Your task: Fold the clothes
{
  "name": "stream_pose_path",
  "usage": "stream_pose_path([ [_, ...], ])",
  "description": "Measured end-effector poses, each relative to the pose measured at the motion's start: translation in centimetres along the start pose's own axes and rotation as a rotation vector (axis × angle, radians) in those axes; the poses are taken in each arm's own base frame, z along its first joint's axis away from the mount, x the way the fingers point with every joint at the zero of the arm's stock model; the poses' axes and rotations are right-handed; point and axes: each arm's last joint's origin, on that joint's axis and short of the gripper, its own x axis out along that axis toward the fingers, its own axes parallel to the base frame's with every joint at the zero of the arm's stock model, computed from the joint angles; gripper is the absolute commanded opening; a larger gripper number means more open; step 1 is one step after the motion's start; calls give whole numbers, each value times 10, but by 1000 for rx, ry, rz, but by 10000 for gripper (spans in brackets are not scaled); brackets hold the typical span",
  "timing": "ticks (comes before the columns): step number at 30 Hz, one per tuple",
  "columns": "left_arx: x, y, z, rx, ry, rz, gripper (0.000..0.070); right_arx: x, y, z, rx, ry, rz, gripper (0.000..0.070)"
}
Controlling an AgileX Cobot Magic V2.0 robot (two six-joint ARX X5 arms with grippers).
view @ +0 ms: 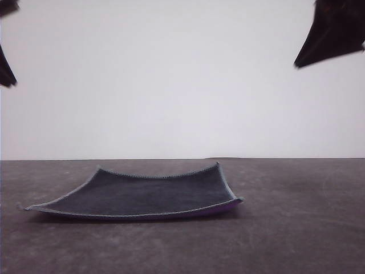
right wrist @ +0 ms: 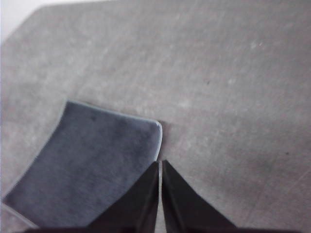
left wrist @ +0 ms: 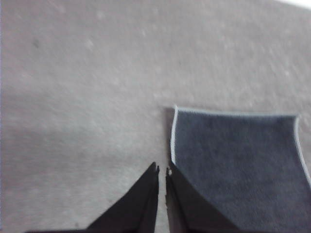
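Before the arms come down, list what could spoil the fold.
The cloth lies dark face up with its corners curled off the table; a grasp could slip or drag it. The left gripper and right gripper have their jaws nearly closed, so they must open first or they would just push the fabric.

cloth (view: 148,191): soft, matt fabric with a fine, fuzzy nap; charcoal-grey face up, a thin purple sliver showing under the near right edge
hem (left wrist: 173,136): light grey stitching, slightly raised, running along the cloth's edges
table (view: 296,228): matt grey-brown surface, faintly mottled and scuffed, with pale specks
left gripper (left wrist: 162,171): dark, matt fingers, smooth, material not clear
right gripper (right wrist: 160,164): dark, matt fingers, smooth
wall (view: 171,80): plain white, matt
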Motion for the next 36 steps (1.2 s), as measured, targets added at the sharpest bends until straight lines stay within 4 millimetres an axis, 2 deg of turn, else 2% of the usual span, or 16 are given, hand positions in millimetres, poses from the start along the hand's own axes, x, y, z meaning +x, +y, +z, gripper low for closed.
stream_pose_path([
  [4, 26, 7, -3, -22, 91, -73, 16, 27, -10, -10, 19, 104, 1, 4],
  [8, 46, 12, -11, -54, 177, -129, 16, 46, -18, -23, 58, 206, -3, 5],
  [13, 57, 16, -15, -69, 219, -152, 18, 54, -22, -29, 81, 257, -4, 6],
  [15, 58, 16, -15, -71, 222, -152, 43, 54, -22, -29, 80, 257, -2, 25],
  [17, 58, 16, -15, -71, 222, -152, 142, 54, -22, -29, 77, 257, -2, 153],
  [20, 58, 16, -15, -71, 223, -153, 340, 54, -22, -29, 77, 257, -1, 426],
  [22, 58, 16, -15, -71, 223, -153, 356, 54, -22, -29, 78, 257, -1, 486],
  [30, 63, 14, -12, -51, 191, -169, 354, 61, -17, -24, 42, 205, 52, 484],
  [36, 94, 17, -10, -87, 211, -248, 352, 94, -28, -29, 85, 190, 124, 484],
])
